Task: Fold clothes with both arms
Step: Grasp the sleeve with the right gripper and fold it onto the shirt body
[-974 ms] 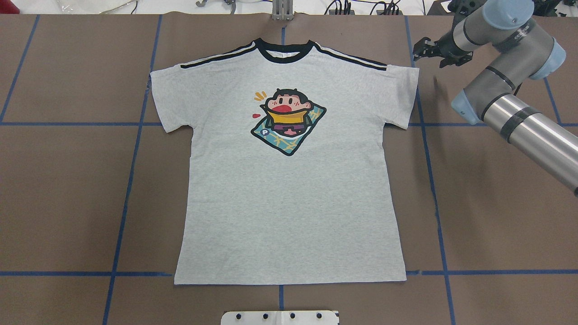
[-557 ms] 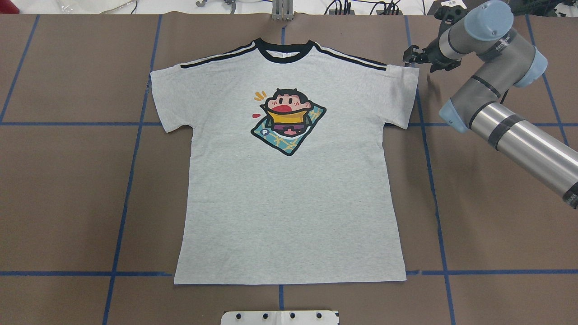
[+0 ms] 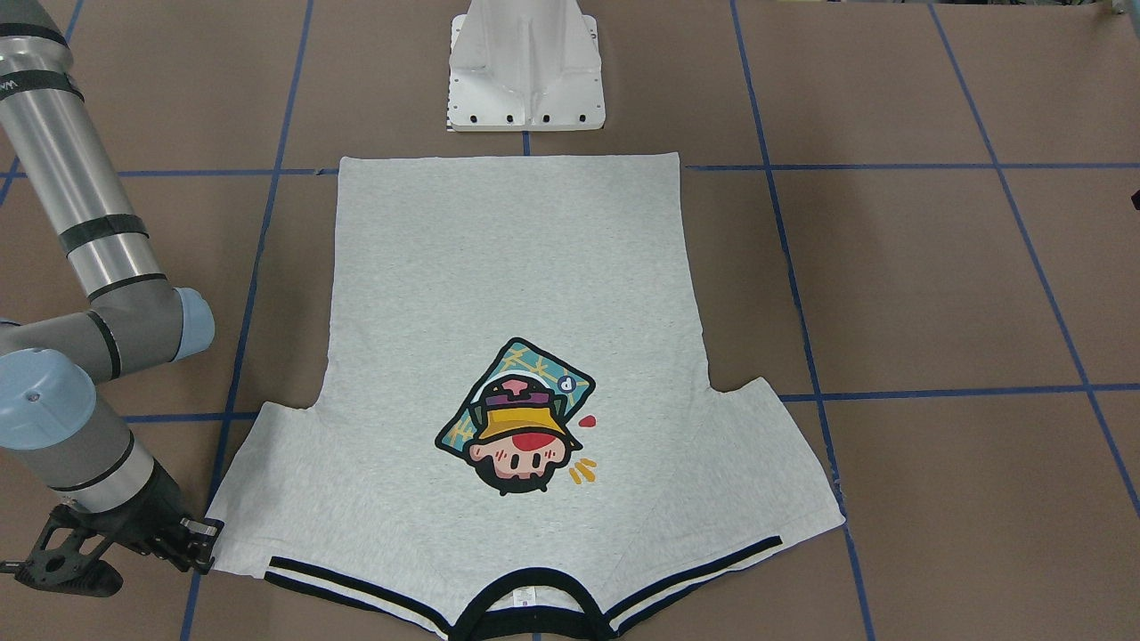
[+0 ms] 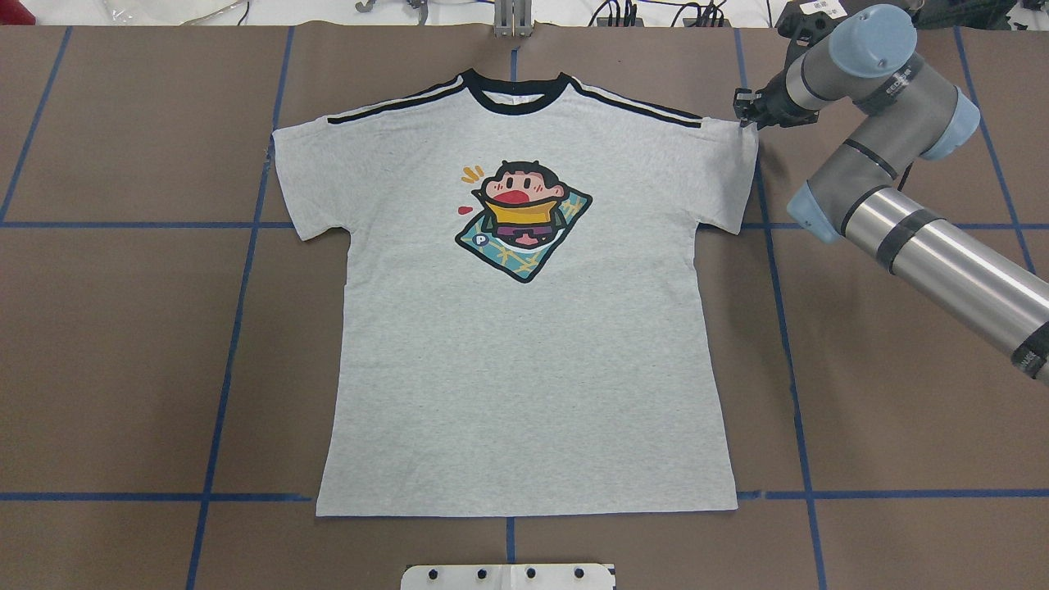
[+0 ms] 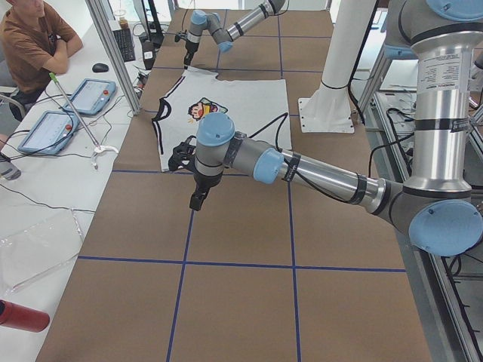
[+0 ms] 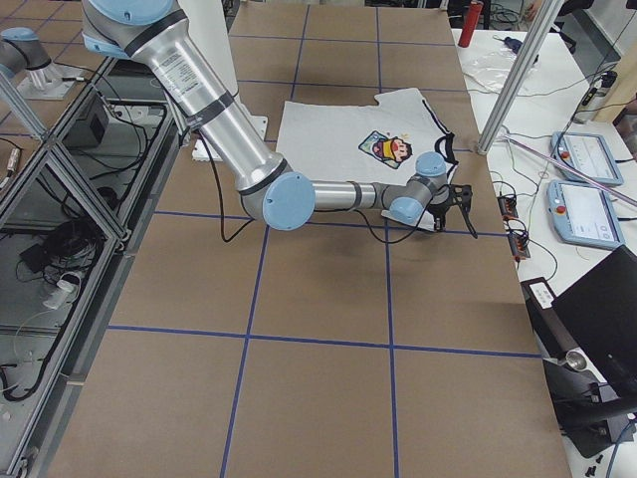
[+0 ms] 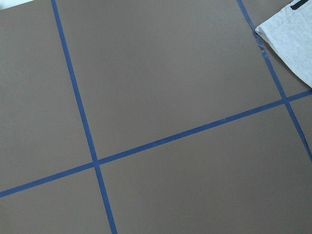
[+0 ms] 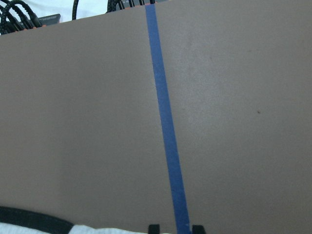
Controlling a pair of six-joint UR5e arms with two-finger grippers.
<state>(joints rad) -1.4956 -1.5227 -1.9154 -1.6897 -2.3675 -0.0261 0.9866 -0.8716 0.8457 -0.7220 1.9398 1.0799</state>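
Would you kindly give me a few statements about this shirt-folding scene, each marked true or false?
1. The T-shirt lies flat, print up. True.
2. The right gripper is at the shirt's bottom edge. False: it is at the sleeve corner, near the shoulder stripe.
3. The left gripper rests on the shirt. False: it hangs over bare table beside it.
4. The white pedestal stands just past the hem. True.
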